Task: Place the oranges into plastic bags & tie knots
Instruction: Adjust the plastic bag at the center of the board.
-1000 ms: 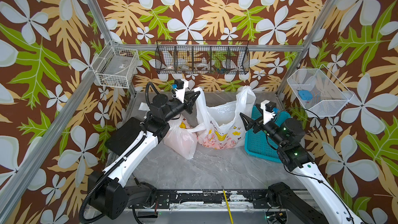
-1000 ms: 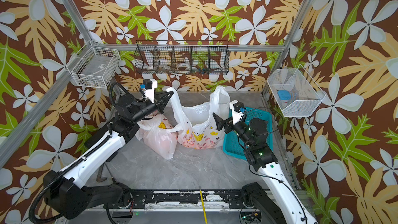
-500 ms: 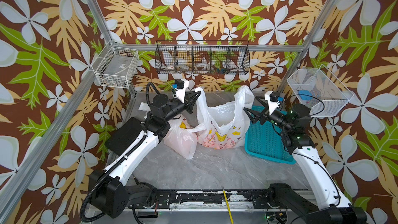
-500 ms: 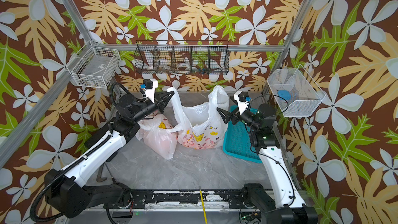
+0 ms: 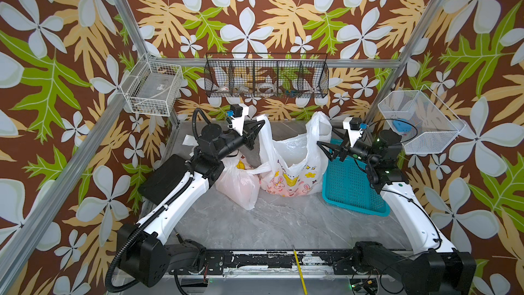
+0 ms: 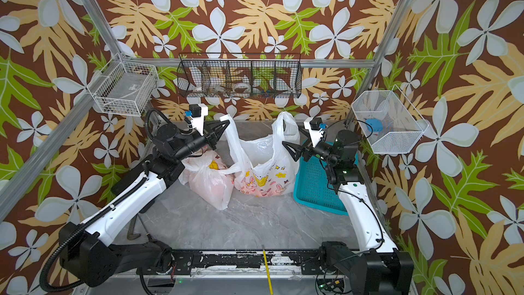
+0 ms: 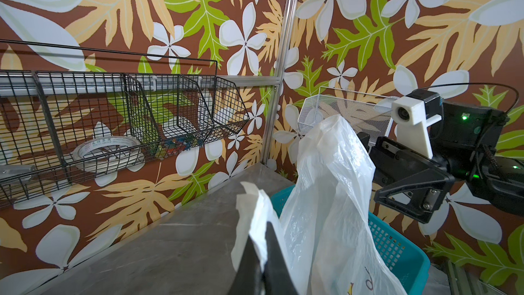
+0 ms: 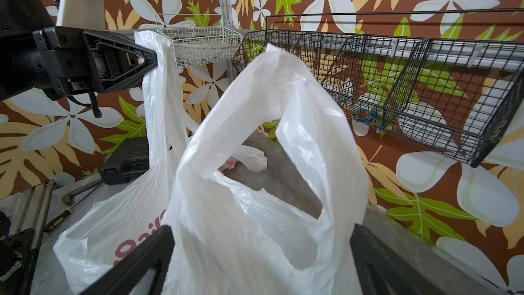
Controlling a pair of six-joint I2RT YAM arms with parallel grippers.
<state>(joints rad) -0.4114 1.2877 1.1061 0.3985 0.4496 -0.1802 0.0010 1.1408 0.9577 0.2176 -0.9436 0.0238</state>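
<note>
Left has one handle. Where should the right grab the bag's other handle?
Probably pinch the bag's free handle near its top, coming from the basket side: its loop stands upright, straight ahead of the open right gripper.

open bag [image 5: 289, 177]: translucent white, yellow and pink cartoon prints. tied bag [image 5: 241, 191] at its 9 o'clock: pinkish white, yellow print. basket [image 5: 351, 191] at 3 o'clock: teal. tabletop [image 5: 269, 222]: grey marble. wire rack [image 5: 266, 78]: black. walls [image 5: 255, 9]: brown, white flowers, green and tan leaves.
</note>
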